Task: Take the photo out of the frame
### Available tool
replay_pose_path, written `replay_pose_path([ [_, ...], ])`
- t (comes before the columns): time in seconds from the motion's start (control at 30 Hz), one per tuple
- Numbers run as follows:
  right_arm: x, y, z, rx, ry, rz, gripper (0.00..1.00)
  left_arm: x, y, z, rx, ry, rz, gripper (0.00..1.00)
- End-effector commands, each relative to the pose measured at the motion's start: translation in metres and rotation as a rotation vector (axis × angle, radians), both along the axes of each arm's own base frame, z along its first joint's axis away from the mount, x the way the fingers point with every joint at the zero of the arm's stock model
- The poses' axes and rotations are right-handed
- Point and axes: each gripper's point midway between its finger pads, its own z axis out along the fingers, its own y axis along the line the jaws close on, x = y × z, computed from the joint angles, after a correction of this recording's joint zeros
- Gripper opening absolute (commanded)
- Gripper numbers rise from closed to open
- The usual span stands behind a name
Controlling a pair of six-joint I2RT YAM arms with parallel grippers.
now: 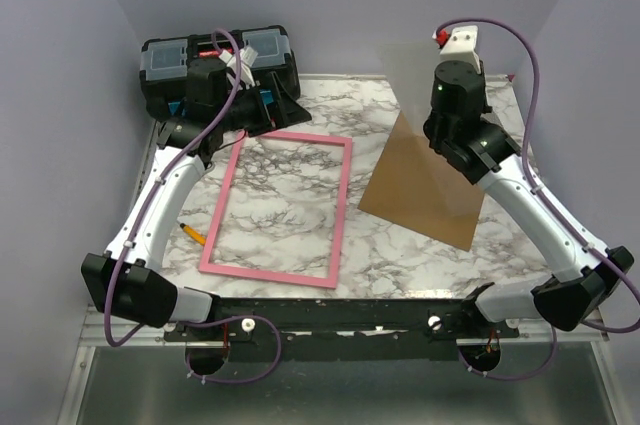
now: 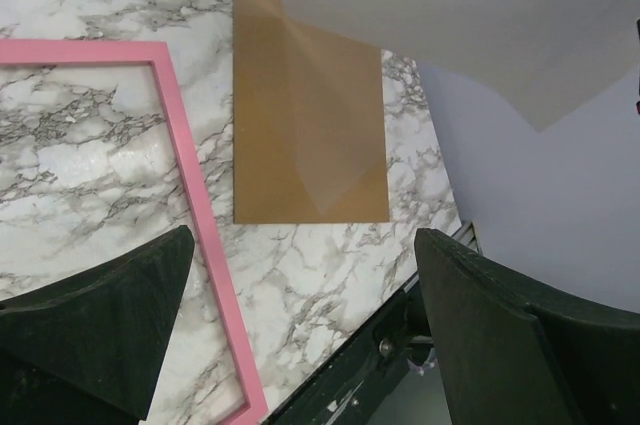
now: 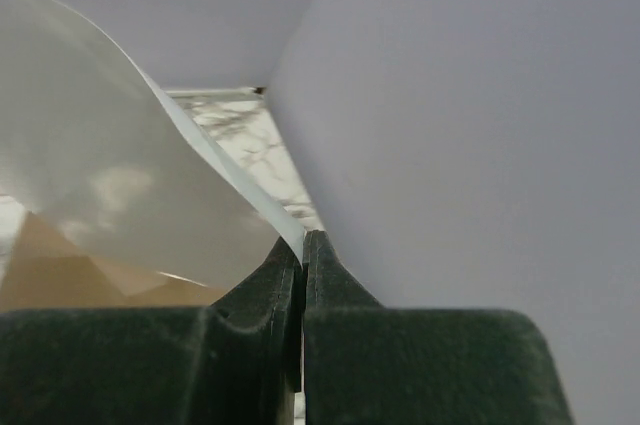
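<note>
Two pincers: my right pincer (image 3: 303,245) is clamped on a pale sheet (image 1: 412,75), holding it clear above the brown board (image 1: 425,195). My left pincer (image 2: 305,243) gapes idle by the empty frame (image 1: 280,207), near the table's (image 1: 400,257) far-left corner.

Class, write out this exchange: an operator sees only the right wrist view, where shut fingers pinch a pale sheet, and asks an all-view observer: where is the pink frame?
Observer: The pink frame lies flat on the marble table, empty, with marble showing through it.
Operator: Is the left gripper holding anything?
Observer: No, the left gripper is open and empty.
Operator: What's the brown patch I see?
Observer: A brown backing board, flat, right of the frame, not touching it.
</note>
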Motion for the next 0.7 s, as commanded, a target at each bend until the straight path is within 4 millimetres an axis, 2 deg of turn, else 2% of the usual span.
replay_pose_path([
  [0.0,-0.021,-0.034,0.030,-0.123,-0.027,-0.157,0.01,-0.014,-0.006,0.015,-0.027,-0.086,-0.072,0.95],
  [0.07,-0.022,-0.036,0.029,-0.141,-0.015,-0.161,0.01,-0.018,-0.010,0.017,-0.053,-0.084,-0.092,0.95],
  [0.13,-0.018,-0.032,0.011,-0.161,0.033,-0.144,0.01,-0.021,-0.013,0.019,-0.076,-0.078,-0.111,0.95],
  [0.2,-0.011,-0.024,-0.028,-0.188,0.122,-0.115,0.01,-0.023,-0.014,0.019,-0.087,-0.073,-0.118,0.95],
  [0.3,-0.004,-0.010,-0.105,-0.238,0.266,-0.079,0.01,-0.024,-0.014,0.020,-0.089,-0.075,-0.120,0.95],
  [0.47,-0.006,0.017,-0.226,-0.199,0.538,-0.001,0.01,-0.025,-0.016,0.018,-0.099,-0.064,-0.135,0.95],
  [0.53,-0.014,0.031,-0.266,-0.191,0.630,0.030,0.01,-0.026,-0.016,0.019,-0.102,-0.068,-0.136,0.95],
  [0.63,-0.026,0.046,-0.308,-0.217,0.736,0.076,0.01,-0.024,-0.016,0.017,-0.101,-0.062,-0.135,0.95],
  [0.67,-0.031,0.057,-0.319,-0.221,0.767,0.128,0.01,-0.024,-0.016,0.016,-0.100,-0.057,-0.137,0.95],
])
